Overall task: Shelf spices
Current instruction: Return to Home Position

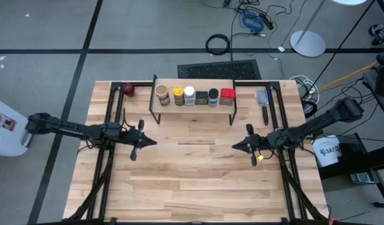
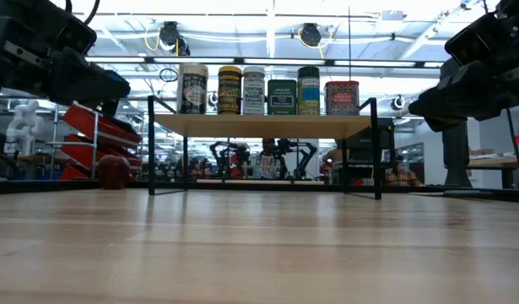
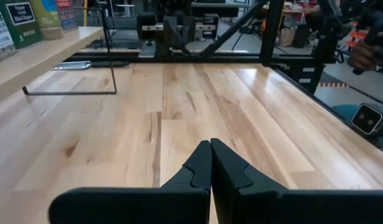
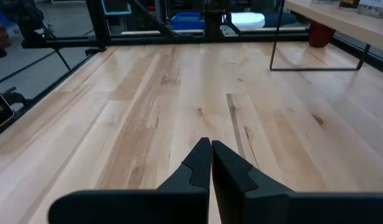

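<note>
Closest to the overhead lens, above the tabletop: left gripper (image 1: 151, 142) and right gripper (image 1: 237, 145), tips turned toward each other, well apart, over bare wood in front of the shelf (image 1: 198, 84). Both pinched fully shut, carrying nothing. Farther down on the plank, in one row: tan-topped jar (image 1: 162, 95), yellow-topped jar (image 1: 178, 95), white-capped jar (image 1: 189, 95), dark tin (image 1: 201, 97), dark jar (image 1: 213, 97), red square tin (image 1: 226, 95). Off the shelf, near its left rear leg: a dark-red round object (image 1: 129, 90).

From table height: same six upright on the plank, packed just beside one another, labels facing out; arms hanging dark at both upper corners, clear of the row.

Past the left wrist: own fingers (image 3: 194, 171) pressed together, no gap, nothing between; shelf edge and one black leg off to the side.

Past the right wrist: likewise closed and empty, shelf leg and the red round thing beyond.

Judged from this: shelving apparently complete, right arm still drawing back.

On handling, should any need shifting: probably light, rigid, smooth-walled, so prone to slipping. Best taken across the mid-body below the cap; for the square tin, across two flat faces. With so little room between neighbours, reach from the front or above, and lift straight up so as not to topple the next one.
</note>
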